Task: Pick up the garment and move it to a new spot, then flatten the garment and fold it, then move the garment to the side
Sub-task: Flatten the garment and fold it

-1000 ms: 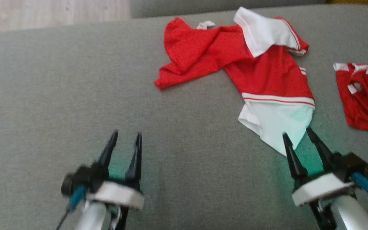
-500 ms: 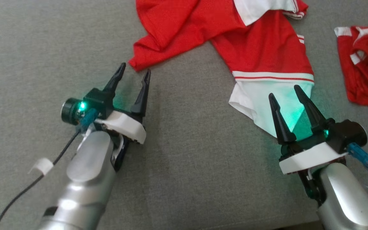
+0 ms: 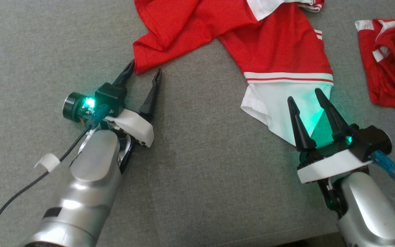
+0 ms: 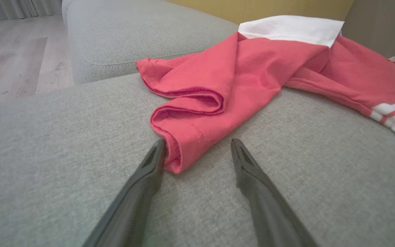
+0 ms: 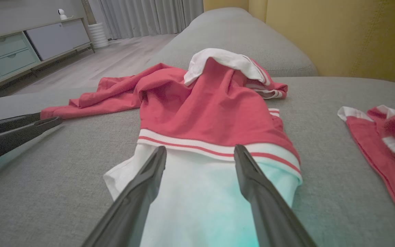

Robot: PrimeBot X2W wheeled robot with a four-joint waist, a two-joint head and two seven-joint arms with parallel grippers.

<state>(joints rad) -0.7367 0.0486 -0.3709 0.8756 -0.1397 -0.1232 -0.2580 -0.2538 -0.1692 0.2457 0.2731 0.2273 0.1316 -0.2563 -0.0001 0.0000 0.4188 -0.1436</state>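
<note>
Both claws are out over the grey cushion (image 3: 197, 178), and both are released: fingers spread wide, nothing clamped between them. The garment (image 3: 276, 48), a red top with white panels and striped trim, lies crumpled across the far part of the cushion. One red end is flung out toward the robot's left and a white end points back toward its right. The left gripper (image 3: 145, 67) sits low at that red end. In the left wrist view the folded red hem pokes in between the two tips, its edge right against the finger on that view's left, while the other finger stands clear over bare cushion. The right gripper (image 3: 303, 94) is lined up on the white end, fingers straddling the white cloth just short of the red-and-white stripe; whether they touch it, I can't tell. A green glow washes over that white patch. Off to the robot's right, apart from the top, lies a second red piece (image 3: 389, 68) with white trim.
</note>
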